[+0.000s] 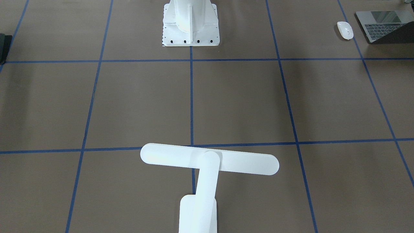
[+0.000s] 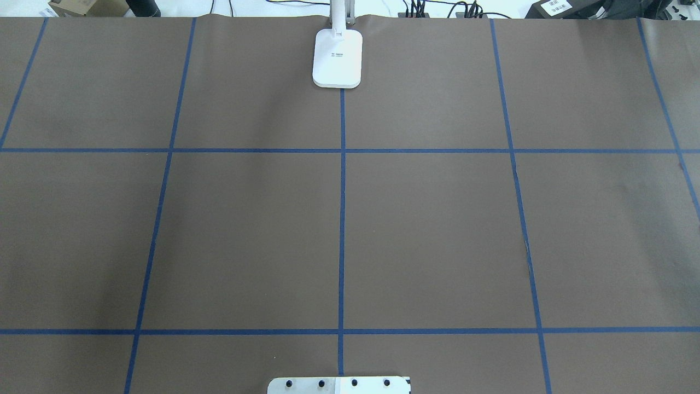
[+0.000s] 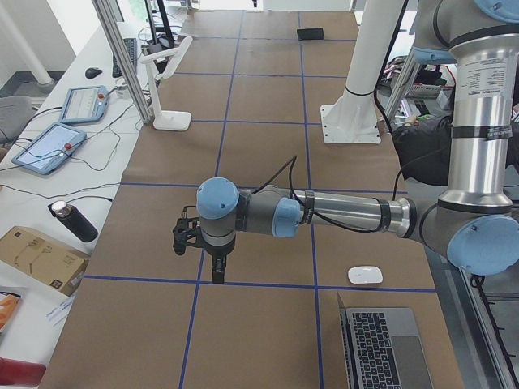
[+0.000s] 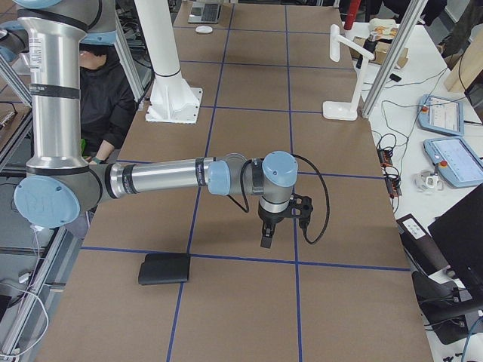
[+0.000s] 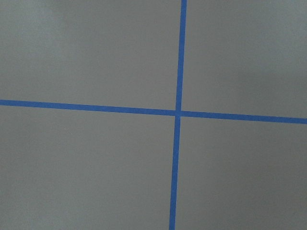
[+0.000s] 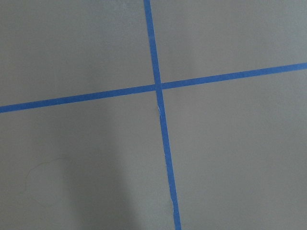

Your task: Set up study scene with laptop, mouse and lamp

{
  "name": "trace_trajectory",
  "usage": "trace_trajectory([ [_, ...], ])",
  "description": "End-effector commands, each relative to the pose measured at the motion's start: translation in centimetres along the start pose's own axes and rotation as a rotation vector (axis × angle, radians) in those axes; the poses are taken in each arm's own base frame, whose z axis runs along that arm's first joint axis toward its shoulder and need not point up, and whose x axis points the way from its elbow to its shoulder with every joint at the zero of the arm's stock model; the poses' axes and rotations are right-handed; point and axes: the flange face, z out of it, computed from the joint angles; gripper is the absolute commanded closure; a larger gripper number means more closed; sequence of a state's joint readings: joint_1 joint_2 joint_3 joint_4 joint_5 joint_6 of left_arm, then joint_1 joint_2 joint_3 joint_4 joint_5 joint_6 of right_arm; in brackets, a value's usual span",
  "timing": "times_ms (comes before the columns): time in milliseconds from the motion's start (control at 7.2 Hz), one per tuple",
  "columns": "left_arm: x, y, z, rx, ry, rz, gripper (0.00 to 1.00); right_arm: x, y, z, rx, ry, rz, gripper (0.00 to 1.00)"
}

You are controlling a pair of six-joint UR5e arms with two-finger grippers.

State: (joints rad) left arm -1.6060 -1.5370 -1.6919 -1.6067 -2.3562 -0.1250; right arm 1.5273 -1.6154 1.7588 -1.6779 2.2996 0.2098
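Well apart from the left gripper [image 3: 217, 274], the mouse [image 3: 365, 275] beside the laptop [image 3: 383, 344].

White lamp [image 1: 208, 181], white mouse [image 1: 345, 30], grey laptop [image 1: 381, 27], brown table [image 1: 242, 100] with blue grid lines [image 1: 191, 97].

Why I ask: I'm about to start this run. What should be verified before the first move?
1. Laptop open, nothing lying on it: ok.
2. Mouse beside the laptop, not touching it: ok.
3. Lamp upright at the table edge opposite the robot: ok.
4. Left tool open: cannot tell.
5. Right tool open: cannot tell.
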Motion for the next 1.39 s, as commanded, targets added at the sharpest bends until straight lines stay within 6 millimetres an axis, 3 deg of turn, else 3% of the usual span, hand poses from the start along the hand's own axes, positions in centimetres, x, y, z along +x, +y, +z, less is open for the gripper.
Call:
trace_trajectory([
  [0, -0.1, 0.0, 0.1, -0.001, 0.000, -0.002, 0.00, 0.1, 0.1, 0.0, 0.001, 0.000, 0.003, 0.01],
  [1249, 1.4, -0.8, -0.7, 0.016, 0.006, 0.018, 0.00, -0.5, -0.3, -0.6, 0.013, -0.001, -0.009, 0.01],
])
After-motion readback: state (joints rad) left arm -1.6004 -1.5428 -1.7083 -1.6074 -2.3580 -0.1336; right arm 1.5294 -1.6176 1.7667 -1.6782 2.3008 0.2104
